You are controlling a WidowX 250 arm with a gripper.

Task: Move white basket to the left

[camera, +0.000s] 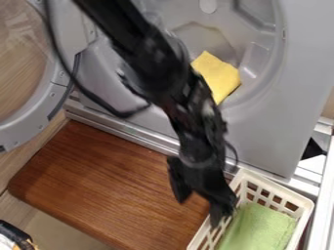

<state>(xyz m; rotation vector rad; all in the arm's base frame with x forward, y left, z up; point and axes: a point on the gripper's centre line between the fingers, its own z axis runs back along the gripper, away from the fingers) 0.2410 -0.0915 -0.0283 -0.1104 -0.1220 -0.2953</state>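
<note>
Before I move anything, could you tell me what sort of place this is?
Probably a laundry area: a grey machine with its round door open, a yellow cloth inside, and a white basket holding a green cloth.

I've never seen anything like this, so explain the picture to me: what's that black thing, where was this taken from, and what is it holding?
It's one picture, from a fixed camera looking down at a slant. The black robot arm comes in from the top, ending in a two-fingered claw. Its fingers stand apart, one over the edge of a white plastic basket with square holes; I see nothing gripped between them. A green cloth lies in the basket. Left of that is a brown wooden board. Behind, a yellow cloth lies in a grey machine's round opening.
</note>
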